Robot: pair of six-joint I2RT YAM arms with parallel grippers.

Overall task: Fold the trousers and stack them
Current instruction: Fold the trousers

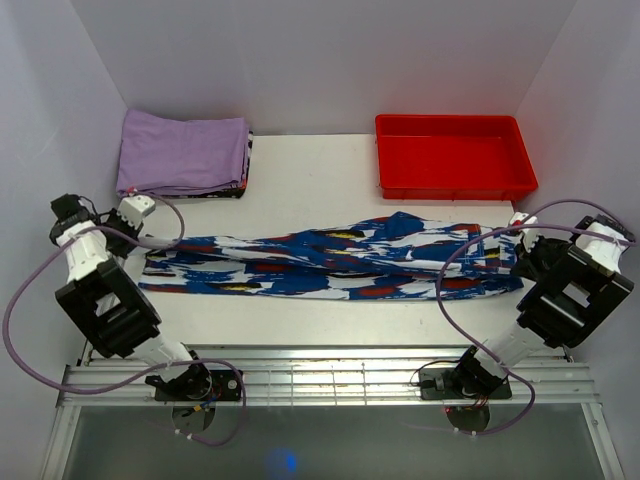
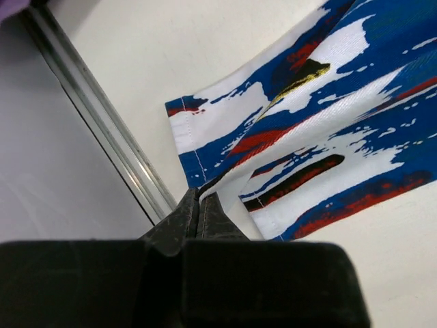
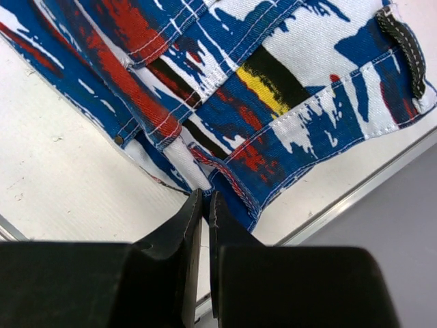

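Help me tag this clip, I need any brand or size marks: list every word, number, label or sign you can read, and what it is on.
No readable text in any view.
trousers: brush-stroke print only, no lettering.
dark tab at their top edge: stitching shows, no writing can be made out.
red tray: plain, no label visible.
purple cloth: plain, no tag visible.

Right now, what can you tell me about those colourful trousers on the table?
The trousers are soft woven cloth printed in blue, white, red and black strokes with yellow flecks. They lie stretched lengthwise across the white table, legs laid together, hems left, waist, with a dark belt loop, right. The left gripper is shut on a hem edge; the right gripper pinches the waist end.
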